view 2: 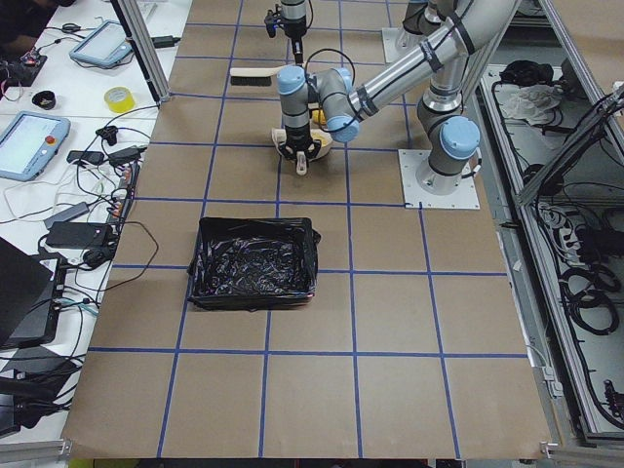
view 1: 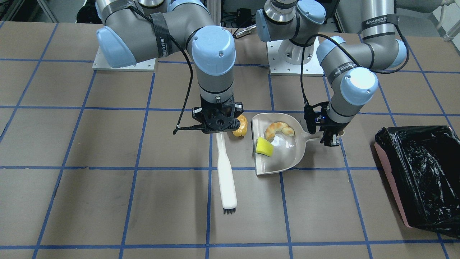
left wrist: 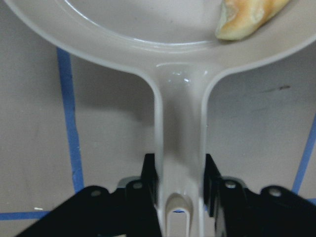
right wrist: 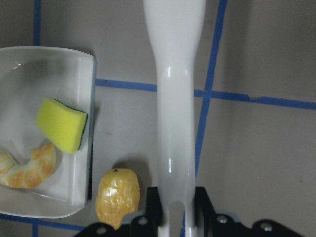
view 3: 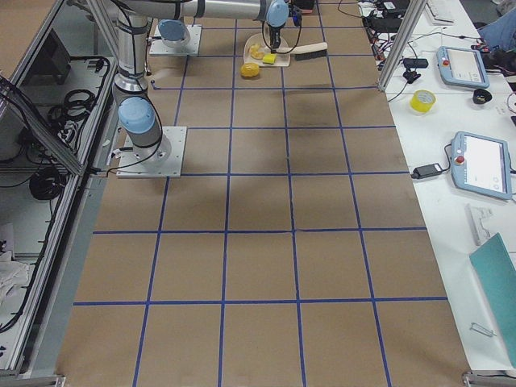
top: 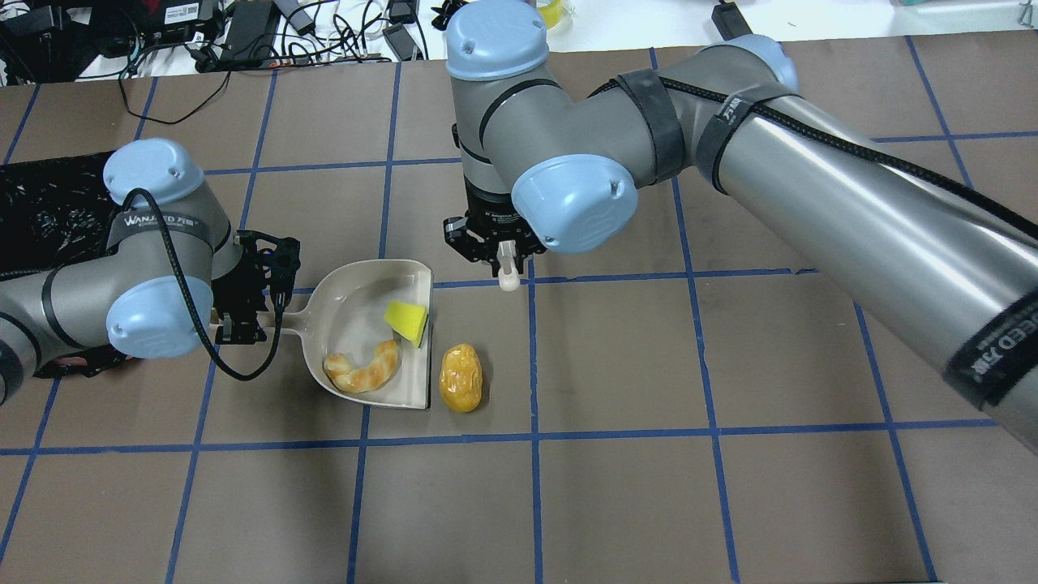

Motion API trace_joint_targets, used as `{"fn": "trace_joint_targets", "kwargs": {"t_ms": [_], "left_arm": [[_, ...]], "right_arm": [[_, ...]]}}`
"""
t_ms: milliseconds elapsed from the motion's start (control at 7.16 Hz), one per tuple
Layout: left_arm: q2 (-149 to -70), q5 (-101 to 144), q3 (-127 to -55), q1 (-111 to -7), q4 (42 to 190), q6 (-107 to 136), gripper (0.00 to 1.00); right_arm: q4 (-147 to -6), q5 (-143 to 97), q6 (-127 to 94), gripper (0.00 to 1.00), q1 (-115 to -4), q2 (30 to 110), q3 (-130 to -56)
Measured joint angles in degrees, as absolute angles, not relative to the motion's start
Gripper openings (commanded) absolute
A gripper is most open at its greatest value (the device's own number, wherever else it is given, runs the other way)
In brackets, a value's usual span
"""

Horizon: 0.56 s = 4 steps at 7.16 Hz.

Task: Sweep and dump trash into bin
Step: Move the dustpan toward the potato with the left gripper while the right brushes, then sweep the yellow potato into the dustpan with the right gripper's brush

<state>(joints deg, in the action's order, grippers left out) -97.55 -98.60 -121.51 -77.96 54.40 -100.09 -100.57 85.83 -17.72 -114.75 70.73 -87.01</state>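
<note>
Nearest the front camera is the dark bristle end of the white brush [view 1: 225, 172], which is held in the air above the table [view 1: 107, 144], its handle running back toward the robot. Pinching the far end of that handle is the right gripper [right wrist: 176, 207]; its 2 fingers [right wrist: 153, 202] press on either side of the narrow grip. The bristles do not touch the table.

Just beside the handle, on the bare table, lies the roll [view 1: 240, 126], golden brown and oval. It sits between the brush and the straight open lip of the dustpan [view 1: 287, 154], close to both, with a thin gap on each side in the right wrist view.

2 of the 3 trash pieces are inside the pan. The yellow wedge [view 1: 264, 147] rests right at the lip, a dark green layer showing along 1 edge. The croissant [view 1: 278, 129] curves along the pan's floor nearer the robot, apart from the wedge.

Clamped on the pan's handle near its hanging hole is the left gripper [left wrist: 180, 187], 1 finger on each side. The pan is held a little above the table.

Well apart, on the robot's left, stands the pink bin [view 1: 390, 183], lined with a crinkly black bag [view 1: 420, 176].
</note>
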Motion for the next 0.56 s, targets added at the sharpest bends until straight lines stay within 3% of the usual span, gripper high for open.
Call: {"fn": "trace_joint_targets", "kwargs": {"t_ms": [559], "left_arm": [[-90.08, -99.01, -130.12, -77.96, 52.91, -99.31, 0.00]], "right_arm": [[-97.54, 83.00, -18.26, 0.00, -114.98, 80.51, -104.90]]}}
